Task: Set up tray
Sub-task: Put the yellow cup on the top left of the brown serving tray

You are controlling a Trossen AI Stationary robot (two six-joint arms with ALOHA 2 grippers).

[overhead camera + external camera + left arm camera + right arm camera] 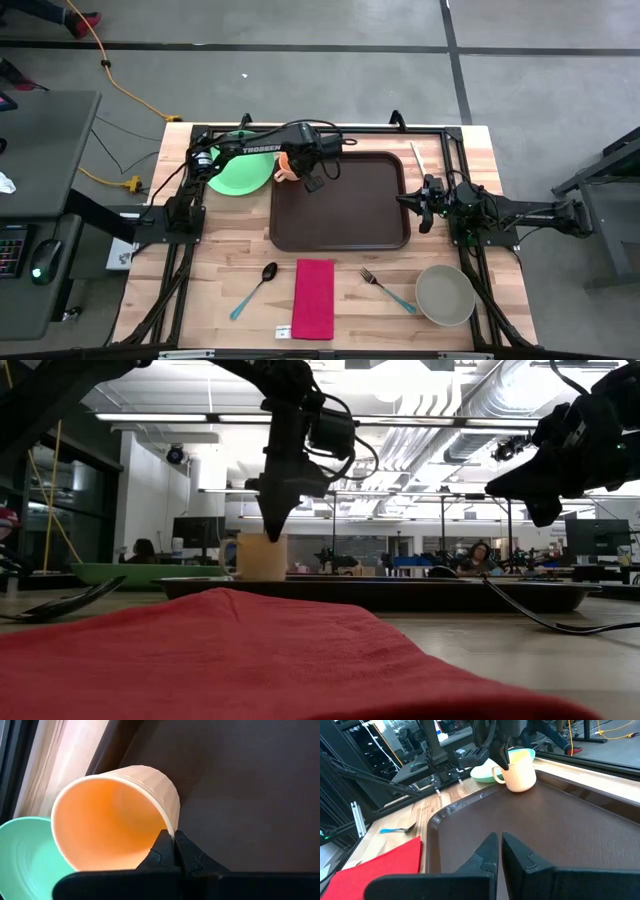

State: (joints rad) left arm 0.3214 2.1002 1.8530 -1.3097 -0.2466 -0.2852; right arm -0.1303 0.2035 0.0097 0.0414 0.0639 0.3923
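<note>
A pale orange cup (287, 168) stands at the far left corner of the dark brown tray (345, 215), beside a green plate (238, 174) on the table. My left gripper (174, 840) reaches down from above and is shut on the cup; the low view shows the cup (262, 557) below the left gripper (275, 525). My right gripper (499, 845) waits shut and holding nothing at the tray's right edge (407, 200), pointing level across the tray. My left gripper pinches the cup's rim (170, 825) on the side toward the tray's middle, one finger inside the cup and one outside. The fingers come from above, pointing steeply down. The cup (520, 772) is upright, its base at the tray floor near the far left corner.
On the table near the front edge lie a spoon (255, 288), a red napkin (313, 297), a fork (385, 288) and a grey bowl (445, 295). Most of the tray's floor (545, 830) is bare. Black frame rails run along both table sides.
</note>
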